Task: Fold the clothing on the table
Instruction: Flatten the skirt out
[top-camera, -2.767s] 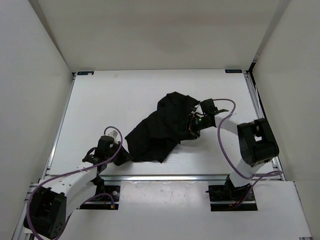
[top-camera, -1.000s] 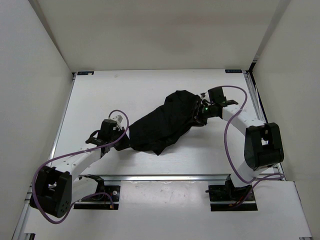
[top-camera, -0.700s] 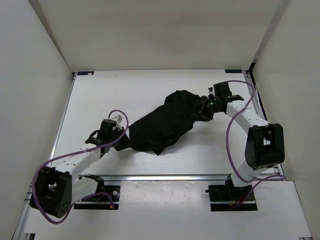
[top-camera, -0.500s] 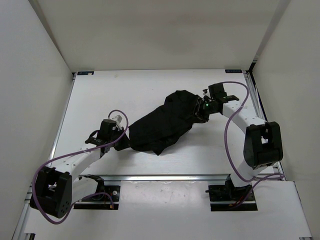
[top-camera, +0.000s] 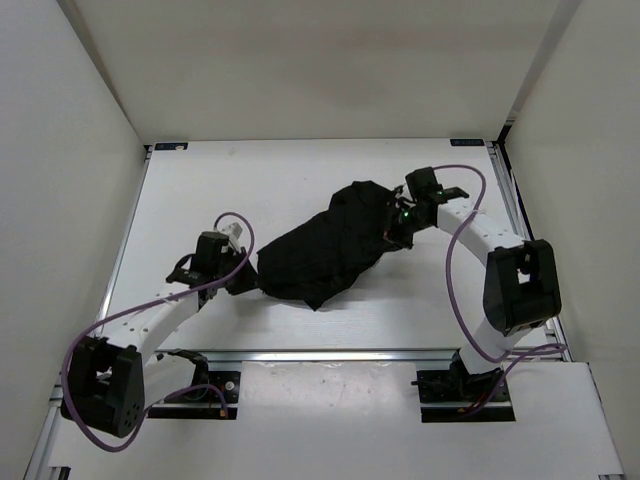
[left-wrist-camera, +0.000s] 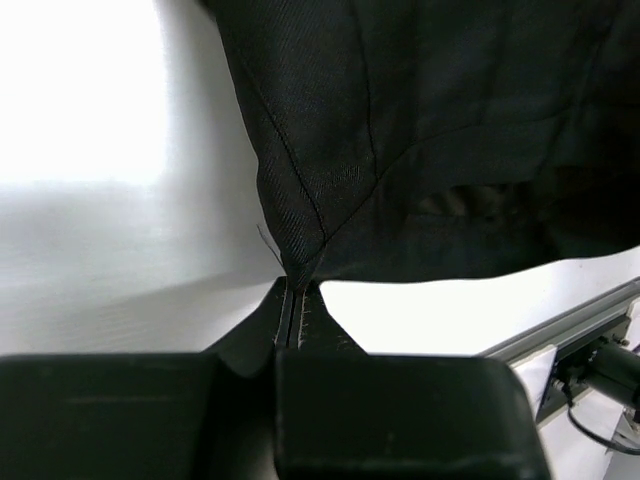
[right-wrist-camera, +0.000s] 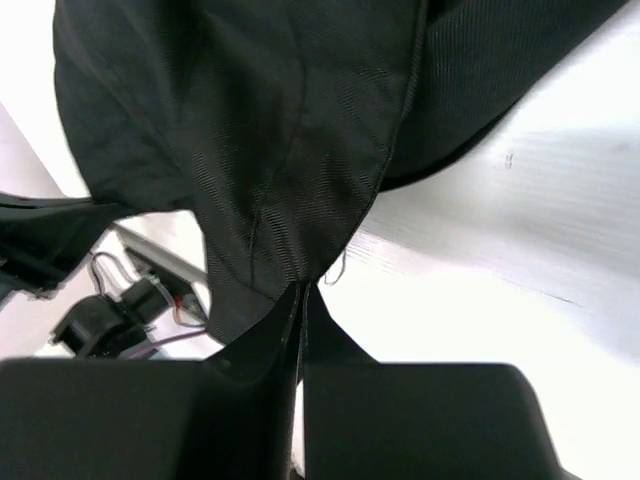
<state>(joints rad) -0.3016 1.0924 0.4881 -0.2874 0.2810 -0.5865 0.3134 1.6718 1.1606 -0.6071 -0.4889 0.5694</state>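
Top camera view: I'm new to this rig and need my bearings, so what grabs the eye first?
The black clothing lies bunched diagonally in the middle of the white table. The left gripper is shut on its near left corner, and the right gripper is shut on its far right edge.

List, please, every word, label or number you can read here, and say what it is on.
No text can be read.
The left blue tag at the table far edge: too small to read.
The right blue tag: too small to read.
On the clothing: no label shows.
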